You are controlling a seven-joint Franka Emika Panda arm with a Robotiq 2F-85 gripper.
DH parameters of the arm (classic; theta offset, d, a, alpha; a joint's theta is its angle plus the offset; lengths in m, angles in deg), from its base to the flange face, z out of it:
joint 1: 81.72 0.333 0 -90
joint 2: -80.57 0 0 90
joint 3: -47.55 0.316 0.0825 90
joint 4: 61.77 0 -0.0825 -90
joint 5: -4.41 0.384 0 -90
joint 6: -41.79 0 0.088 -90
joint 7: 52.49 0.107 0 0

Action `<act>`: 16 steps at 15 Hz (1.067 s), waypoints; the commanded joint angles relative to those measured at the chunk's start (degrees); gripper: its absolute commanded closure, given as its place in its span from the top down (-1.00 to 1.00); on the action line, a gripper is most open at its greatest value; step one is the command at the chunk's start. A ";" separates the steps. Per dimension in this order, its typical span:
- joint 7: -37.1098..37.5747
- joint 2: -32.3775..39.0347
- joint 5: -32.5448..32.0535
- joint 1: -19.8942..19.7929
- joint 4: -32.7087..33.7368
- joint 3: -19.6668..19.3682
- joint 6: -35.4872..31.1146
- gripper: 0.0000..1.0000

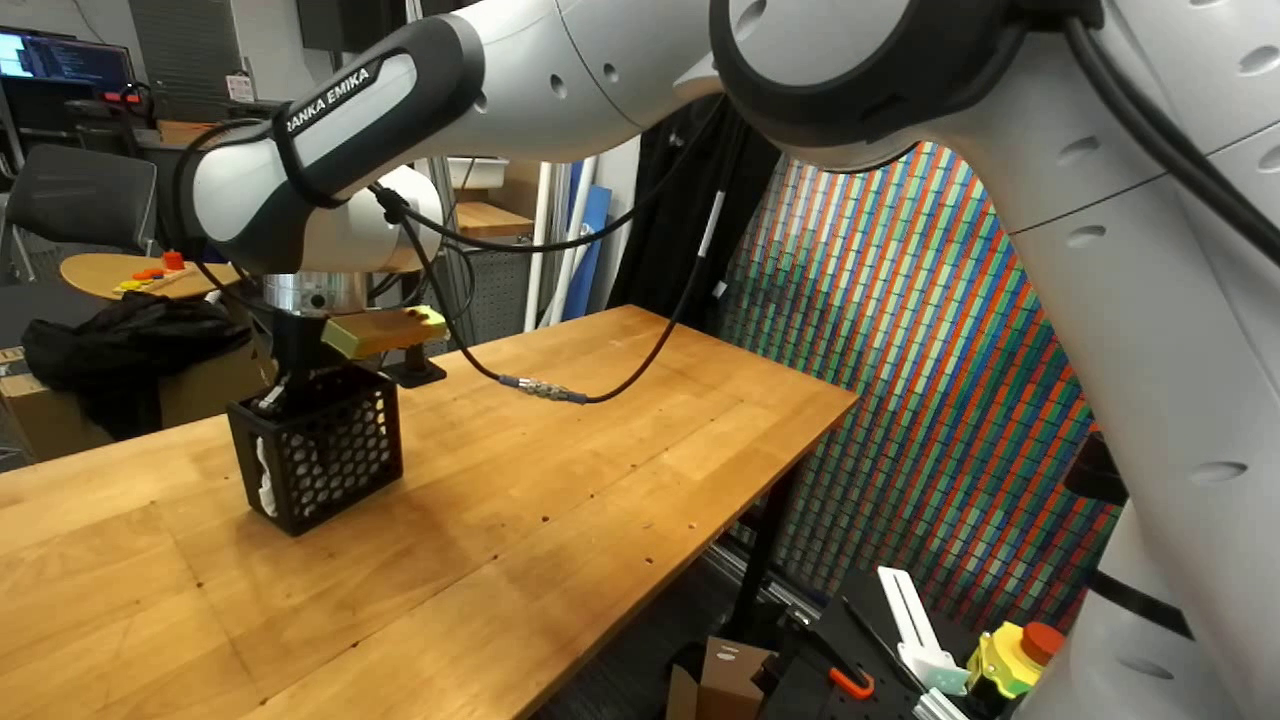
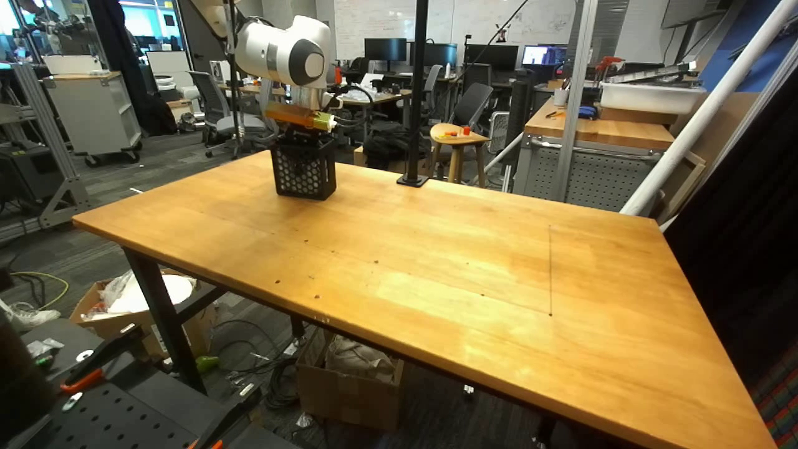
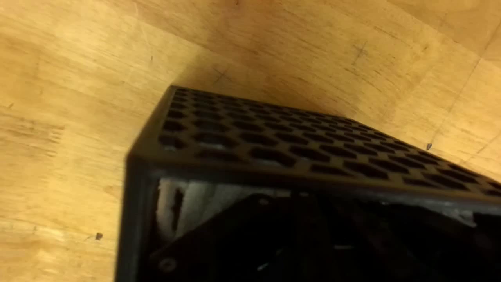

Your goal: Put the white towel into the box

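Observation:
A black box with honeycomb-holed walls stands upright on the wooden table; it also shows in an exterior view and in the wrist view. The white towel shows as a pale strip through the box's open side and as pale folds inside the box in the wrist view. Most of it is hidden. My gripper points down into the box's open top; it also shows dark in the wrist view. Its fingertips are hidden by the walls and shadow, so its grip is unclear.
The wooden table carries the box near one long edge. A black upright pole on a base plate stands at that edge, near the box. A black cable hangs from the arm in a low loop over the table.

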 commanded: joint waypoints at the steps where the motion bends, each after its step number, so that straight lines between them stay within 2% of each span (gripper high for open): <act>1: -0.56 -0.60 1.24 -0.93 -0.18 0.44 -0.45 -0.98; 10: 4.37 -12.90 -5.15 0.34 -6.54 -4.28 -1.87 -0.98; 14: 8.80 -20.53 -7.41 0.07 -12.98 -6.12 -6.90 -0.93; 15: 10.20 -22.32 -8.02 0.11 -15.06 -6.61 -8.57 -0.63; 16: 7.29 -17.06 -6.44 -0.45 -8.58 -5.37 -4.50 -0.43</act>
